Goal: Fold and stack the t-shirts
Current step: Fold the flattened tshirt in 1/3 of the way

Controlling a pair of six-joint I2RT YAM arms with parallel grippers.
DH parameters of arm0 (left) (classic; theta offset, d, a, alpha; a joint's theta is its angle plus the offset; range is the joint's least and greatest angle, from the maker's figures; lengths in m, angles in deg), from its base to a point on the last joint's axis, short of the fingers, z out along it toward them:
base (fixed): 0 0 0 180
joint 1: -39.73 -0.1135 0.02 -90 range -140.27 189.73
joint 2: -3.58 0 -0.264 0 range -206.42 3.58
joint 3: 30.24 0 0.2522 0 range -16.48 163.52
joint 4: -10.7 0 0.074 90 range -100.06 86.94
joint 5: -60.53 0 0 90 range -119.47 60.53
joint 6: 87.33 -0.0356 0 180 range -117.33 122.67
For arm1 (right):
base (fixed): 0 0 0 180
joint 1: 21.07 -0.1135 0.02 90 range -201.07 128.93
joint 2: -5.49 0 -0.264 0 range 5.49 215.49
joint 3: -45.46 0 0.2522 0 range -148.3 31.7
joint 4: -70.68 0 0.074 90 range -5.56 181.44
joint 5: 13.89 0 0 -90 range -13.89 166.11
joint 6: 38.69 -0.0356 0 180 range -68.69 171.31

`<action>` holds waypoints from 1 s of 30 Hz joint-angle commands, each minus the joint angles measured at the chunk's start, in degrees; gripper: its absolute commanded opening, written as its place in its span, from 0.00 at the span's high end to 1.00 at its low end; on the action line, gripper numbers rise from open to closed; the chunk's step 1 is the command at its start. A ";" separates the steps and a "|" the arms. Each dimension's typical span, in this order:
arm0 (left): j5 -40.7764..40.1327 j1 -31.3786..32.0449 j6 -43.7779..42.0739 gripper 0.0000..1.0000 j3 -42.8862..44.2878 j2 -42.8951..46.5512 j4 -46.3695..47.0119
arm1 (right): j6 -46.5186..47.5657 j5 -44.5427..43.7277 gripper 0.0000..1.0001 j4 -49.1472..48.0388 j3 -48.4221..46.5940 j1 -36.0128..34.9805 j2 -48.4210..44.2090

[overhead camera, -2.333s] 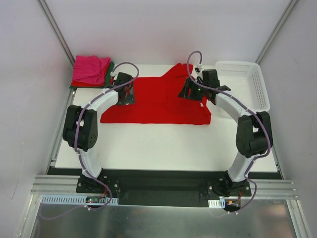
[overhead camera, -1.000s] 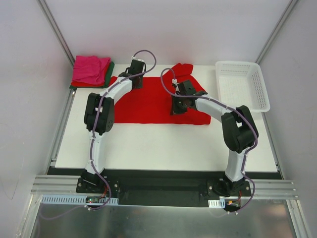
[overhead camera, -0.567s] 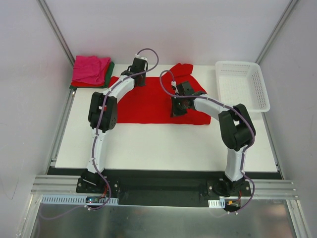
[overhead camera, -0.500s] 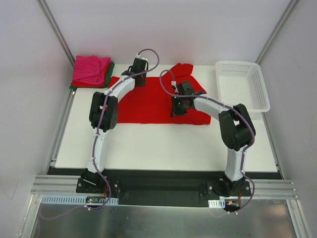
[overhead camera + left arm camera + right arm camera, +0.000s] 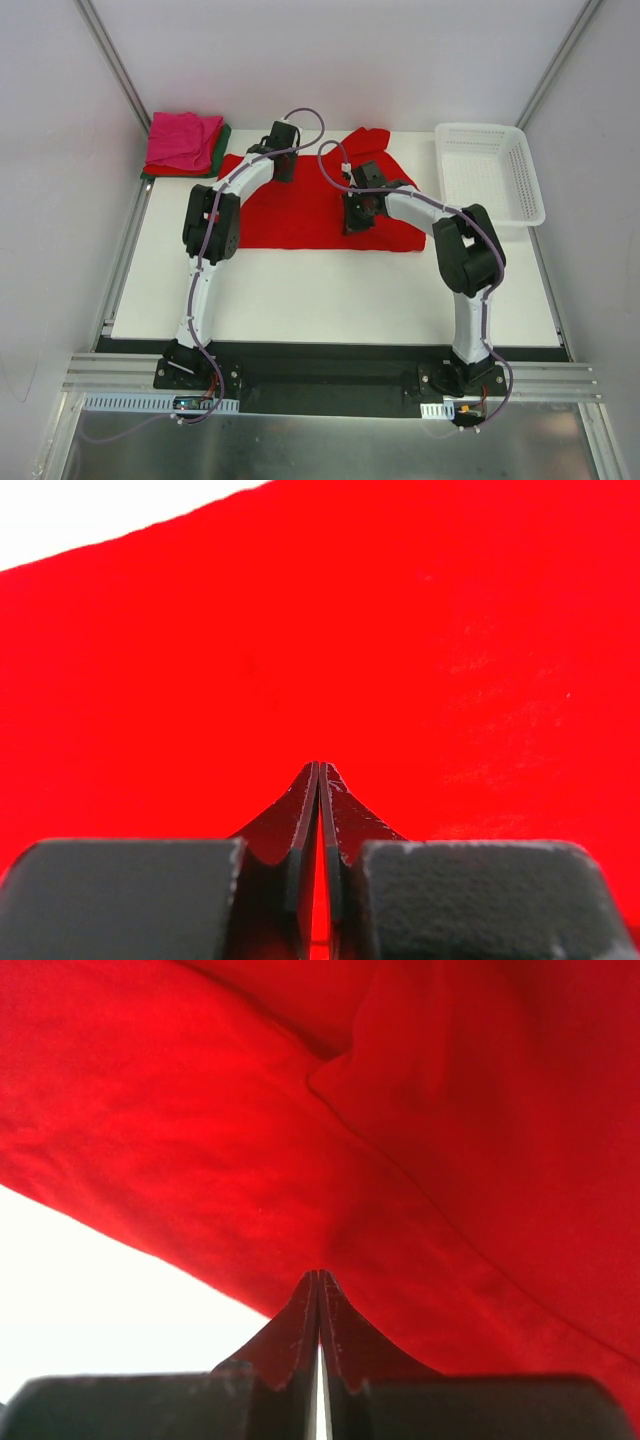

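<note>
Red cloth fills almost all of both wrist views, so I take the outline from the top camera. Hidden there: the left arm (image 5: 243, 178) crosses the upper-left part of the large bright red short-sleeved t-shirt (image 5: 300, 210), and the right arm (image 5: 425, 207) covers part of its right half. I read the left gripper (image 5: 320, 772) as fingers pressed together, tips down on the cloth; whether any fabric is nipped between them I cannot tell. Same for the right gripper (image 5: 319, 1278): fingers together, tips at a raised ridge of cloth near the shirt's edge, bare white table (image 5: 90, 1280) at lower left of that view.

Shirt lies spread across the middle of the table, toward the top of the frame. Left half flat and smooth; one sleeve (image 5: 365, 140) sticks out at upper centre. A diagonal fold overlaps in the right wrist view. Upper left: folded stack of t-shirts (image 5: 185, 140), magenta pink on top, dark green and red edges beneath. Upper right: white plastic lattice basket (image 5: 490, 170).
</note>
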 commanded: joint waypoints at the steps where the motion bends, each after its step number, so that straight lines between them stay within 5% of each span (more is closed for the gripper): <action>1: -0.43 0.00 -2.03 0.97 2.51 -0.65 -1.92 | 1.47 -0.43 0.99 1.22 -3.20 0.00 2.11; 18: 0.02 0.00 -2.03 0.97 3.74 -1.53 -3.24 | 1.91 -1.13 0.99 3.07 -2.85 0.45 2.82; 30: -2.27 0.00 -0.27 1.00 -1.62 11.28 -1.93 | 1.91 -0.87 0.99 3.25 -2.59 0.44 3.35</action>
